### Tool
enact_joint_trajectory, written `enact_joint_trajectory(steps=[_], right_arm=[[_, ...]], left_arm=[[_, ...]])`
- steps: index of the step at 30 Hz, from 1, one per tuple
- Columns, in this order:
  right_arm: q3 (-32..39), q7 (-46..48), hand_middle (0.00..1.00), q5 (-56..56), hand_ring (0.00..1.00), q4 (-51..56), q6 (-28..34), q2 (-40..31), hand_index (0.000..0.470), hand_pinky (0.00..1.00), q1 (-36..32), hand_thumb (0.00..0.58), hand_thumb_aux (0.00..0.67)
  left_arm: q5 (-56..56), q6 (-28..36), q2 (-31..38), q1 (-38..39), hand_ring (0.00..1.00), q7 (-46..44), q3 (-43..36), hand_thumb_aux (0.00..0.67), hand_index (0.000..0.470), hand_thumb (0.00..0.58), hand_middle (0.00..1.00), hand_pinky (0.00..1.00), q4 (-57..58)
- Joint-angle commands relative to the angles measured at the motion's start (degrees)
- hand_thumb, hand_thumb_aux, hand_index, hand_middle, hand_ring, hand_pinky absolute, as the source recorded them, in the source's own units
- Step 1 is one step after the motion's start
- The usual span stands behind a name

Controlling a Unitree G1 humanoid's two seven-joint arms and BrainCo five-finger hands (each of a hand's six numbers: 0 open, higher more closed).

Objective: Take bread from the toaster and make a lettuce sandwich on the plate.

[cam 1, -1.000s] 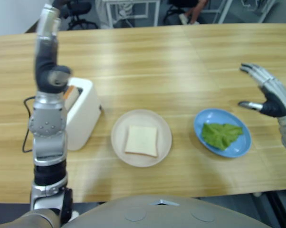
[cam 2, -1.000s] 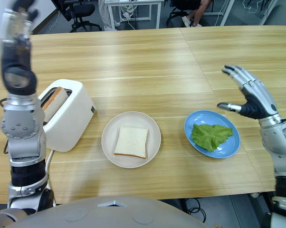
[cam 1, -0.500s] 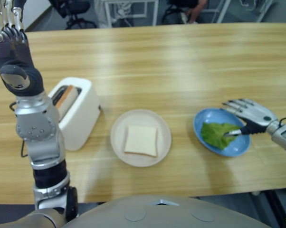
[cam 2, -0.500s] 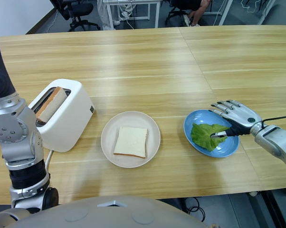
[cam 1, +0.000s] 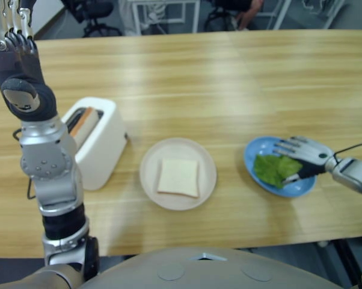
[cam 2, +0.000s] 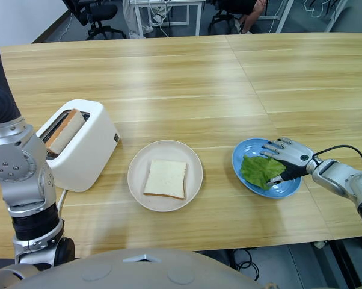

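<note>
- On the wooden table [cam 2: 169, 78], left side: white toaster [cam 2: 85, 153], upright, slots facing up.
- One bread slice [cam 2: 64, 131] stands in a toaster slot, its top edge poking out, crust visible.
- Centre front: round cream plate [cam 2: 136, 158], just right of the toaster but not touching it.
- A second bread slice [cam 2: 165, 179] lies flat in the middle of the cream plate, white and square, with nothing on top of it.
- Right of that, apart from it: blue plate [cam 2: 237, 158], smaller, near the table's front edge.
- Lettuce leaf [cam 2: 258, 170] lies in the blue plate, green and crumpled, covering most of its left and middle.
- Right hand [cam 2: 291, 158] is low over the right half of the blue plate, palm down. Its fingers [cam 2: 271, 146] are spread over the leaf's right edge, with the thumb on the near side, not pinching the lettuce yet. The leaf rests in the plate, not lifted.
- Right forearm runs off toward the right edge, low over the table.
- Left hand [cam 1: 12, 36] is raised high at the top left corner, above and behind the toaster, well clear of it. It is cut by the frame edge, but its fingers are open, and nothing is seen in it.
- Black office chair [cam 2: 88, 11] stands behind the table's far edge.
</note>
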Motion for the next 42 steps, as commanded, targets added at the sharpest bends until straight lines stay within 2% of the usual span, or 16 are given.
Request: enact_joint_trajectory(steps=[1,8,9,10,11,12,22,23,24,25,37,42], right_arm=[[4.5,-2.3,0.00,-2.3,0.00,4.5,1.3,1.8,0.000,0.00,-1.8,0.000,0.000],[11.0,-6.0,0.00,-3.8,0.00,11.0,2.6,5.4,0.000,0.00,-5.0,0.000,0.000],[11.7,-6.5,0.00,-3.9,0.00,11.7,2.8,6.0,0.153,0.00,-5.4,0.322,0.223],[12.4,-7.1,0.00,-3.9,0.00,12.5,2.9,6.6,0.281,0.00,-5.8,0.493,0.410],[13.0,-7.6,0.00,-3.8,0.00,13.2,2.9,7.1,0.281,0.00,-6.2,0.493,0.410],[13.5,-8.1,0.00,-3.5,0.00,13.8,3.0,7.5,0.460,0.00,-6.3,0.580,0.670],[14.5,-13.1,0.00,-0.7,0.00,15.1,3.1,8.7,0.460,0.00,-6.8,0.580,0.670],[14.4,-13.8,0.56,-0.4,0.56,14.8,3.3,8.7,0.460,0.56,-6.7,0.580,0.670],[14.3,-14.3,0.56,0.1,0.56,14.7,3.3,8.7,0.460,0.56,-6.7,0.580,0.670],[14.2,-14.8,1.00,0.4,1.00,14.6,3.4,8.7,0.460,1.00,-6.7,0.580,0.670],[13.2,-20.8,1.00,2.4,1.00,11.0,5.5,8.3,0.460,1.00,-7.3,0.580,0.670],[10.3,-23.1,1.00,5.7,1.00,7.2,5.1,7.4,0.460,1.00,-6.7,0.580,0.670]], left_arm=[[-0.3,0.7,0.6,0.2,0.00,-0.9,0.2,0.000,0.000,0.000,0.00,0.00,-0.7],[-0.9,1.2,1.0,0.6,0.00,-1.8,0.8,0.000,0.000,0.000,0.00,0.00,-1.7],[-1.0,1.3,1.1,0.7,0.00,-1.9,0.9,0.000,0.000,0.000,0.00,0.00,-1.8],[-1.0,1.3,1.1,0.7,0.00,-2.0,1.0,0.000,0.000,0.000,0.00,0.00,-1.9],[-1.0,1.4,1.1,0.8,0.00,-2.1,1.0,0.000,0.000,0.000,0.00,0.00,-2.0],[-1.1,1.4,1.2,0.8,0.00,-2.3,1.1,0.000,0.000,0.000,0.00,0.00,-2.1],[-1.4,1.6,1.5,1.2,0.00,-2.9,1.3,0.000,0.000,0.000,0.00,0.00,-2.4],[-1.5,1.6,1.5,1.2,0.00,-3.0,1.3,0.000,0.000,0.000,0.00,0.00,-2.5],[-1.5,1.6,1.5,1.2,0.00,-3.0,1.3,0.000,0.000,0.000,0.00,0.00,-2.5],[-1.5,1.6,1.6,1.2,0.00,-3.1,1.3,0.000,0.000,0.000,0.00,0.00,-2.4],[-1.2,1.1,1.9,1.0,0.00,-3.4,1.6,0.000,0.000,0.000,0.00,0.00,-1.6],[-1.2,0.7,2.1,0.5,0.00,-3.5,1.3,0.000,0.000,0.000,0.00,0.00,-0.7]])
